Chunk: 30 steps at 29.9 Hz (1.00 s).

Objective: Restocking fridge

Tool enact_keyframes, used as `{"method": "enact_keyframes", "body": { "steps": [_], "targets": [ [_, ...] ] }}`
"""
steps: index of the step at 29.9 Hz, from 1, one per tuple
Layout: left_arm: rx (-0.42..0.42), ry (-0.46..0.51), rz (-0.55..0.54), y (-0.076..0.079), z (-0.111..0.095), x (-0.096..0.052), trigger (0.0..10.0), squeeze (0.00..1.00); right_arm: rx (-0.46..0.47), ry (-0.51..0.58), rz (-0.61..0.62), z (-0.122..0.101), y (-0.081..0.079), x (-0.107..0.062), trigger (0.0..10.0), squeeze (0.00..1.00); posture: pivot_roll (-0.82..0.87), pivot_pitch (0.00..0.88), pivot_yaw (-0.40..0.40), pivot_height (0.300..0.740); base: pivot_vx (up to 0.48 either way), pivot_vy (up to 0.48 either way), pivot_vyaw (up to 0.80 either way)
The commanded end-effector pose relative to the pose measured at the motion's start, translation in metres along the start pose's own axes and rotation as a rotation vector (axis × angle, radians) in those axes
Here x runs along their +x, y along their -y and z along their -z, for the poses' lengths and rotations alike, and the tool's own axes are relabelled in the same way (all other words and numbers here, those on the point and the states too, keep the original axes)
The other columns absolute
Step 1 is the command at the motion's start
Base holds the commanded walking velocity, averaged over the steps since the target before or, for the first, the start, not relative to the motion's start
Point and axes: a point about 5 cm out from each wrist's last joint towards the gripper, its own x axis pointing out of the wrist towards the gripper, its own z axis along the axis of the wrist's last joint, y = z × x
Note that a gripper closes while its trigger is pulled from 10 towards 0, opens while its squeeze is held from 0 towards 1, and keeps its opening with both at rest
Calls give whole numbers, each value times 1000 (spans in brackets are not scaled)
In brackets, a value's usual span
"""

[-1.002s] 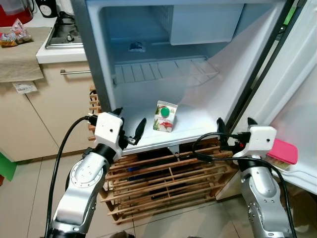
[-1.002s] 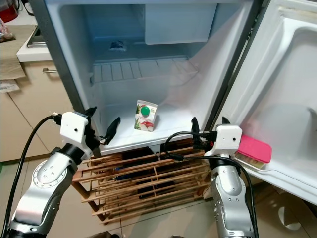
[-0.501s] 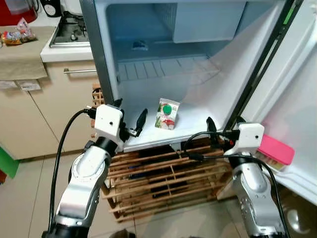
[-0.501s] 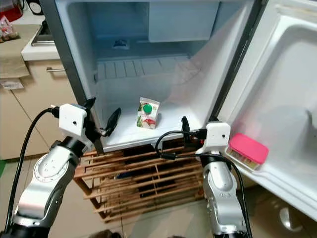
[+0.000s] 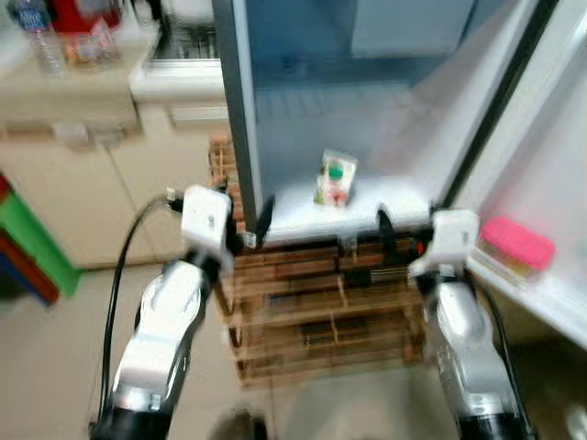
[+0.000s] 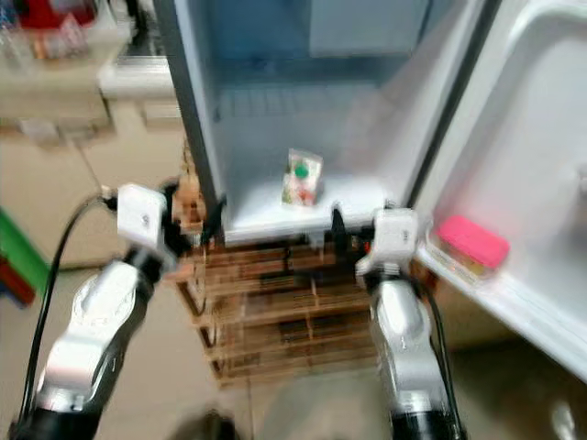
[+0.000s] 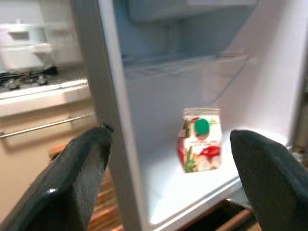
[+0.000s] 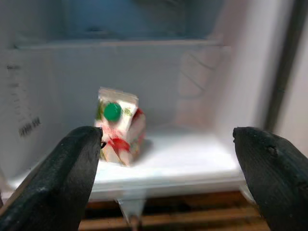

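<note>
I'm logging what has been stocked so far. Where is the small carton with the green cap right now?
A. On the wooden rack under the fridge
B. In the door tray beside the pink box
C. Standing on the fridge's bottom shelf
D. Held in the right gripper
C: the carton stands alone on the white bottom shelf, with both grippers open and apart from it.

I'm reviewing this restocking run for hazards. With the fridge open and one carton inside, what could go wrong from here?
1. The fridge door stands wide open on the robot's right, close to the right arm; turning could knock it or the pink container on its shelf.
2. The left tool sits near the fridge's front edge and could snag it.
3. The head views are blurred, so judging distance to the carton looks unreliable.
</note>
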Motion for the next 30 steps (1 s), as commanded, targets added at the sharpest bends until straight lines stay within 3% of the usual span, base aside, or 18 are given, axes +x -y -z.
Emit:
{"method": "enact_keyframes", "body": {
  "steps": [1, 7, 17, 22, 23, 24, 25, 28, 30],
  "targets": [
    [-8, -8, 14, -1, 2, -3, 10000, 0, -3, -7, -4, 0, -1, 0, 10000, 0, 0, 0, 14, 740, 0, 0, 0],
    [0, 22, 63, 4, 1, -6, 10000, 0, -8, -17, -17, 2, -3, 0, 10000, 0, -5, 0, 15, 740, 0, -315, 150],
    [-30, 41, 71, 5, -1, -7, 10000, 0, -21, -47, -41, 8, -3, -4, 10000, 0, -7, 0, 11, 740, 0, -453, 762],
    [-62, 32, 62, 3, 2, -6, 10000, 0, -88, -141, -107, 28, -3, -15, 10000, 0, -9, 0, 9, 740, 0, -253, 372],
    [-54, 22, 64, 3, 4, -6, 10000, 0, -135, -175, -132, 36, -2, -19, 10000, 0, -12, 0, 8, 740, 0, 0, 0],
    [-34, -10, 60, 1, 9, -5, 10000, 0, -201, -329, -169, 69, 8, -37, 10000, 0, -13, 0, 5, 740, 0, 0, 0],
    [-31, -23, 61, 0, 11, -5, 10000, 0, -213, -400, -164, 82, 15, -47, 10000, 0, -13, 0, 5, 740, 0, 0, 0],
    [-5, -108, 79, -4, 25, -4, 10000, 0, -184, -715, -66, 128, 43, -87, 10000, 0, -16, 0, 8, 740, 0, 0, 0],
    [6, -203, 103, -7, 38, -4, 10000, 0, -175, -843, 28, 144, 61, -110, 10000, 0, -16, 0, 7, 740, 0, 0, 0]
  ]
}}
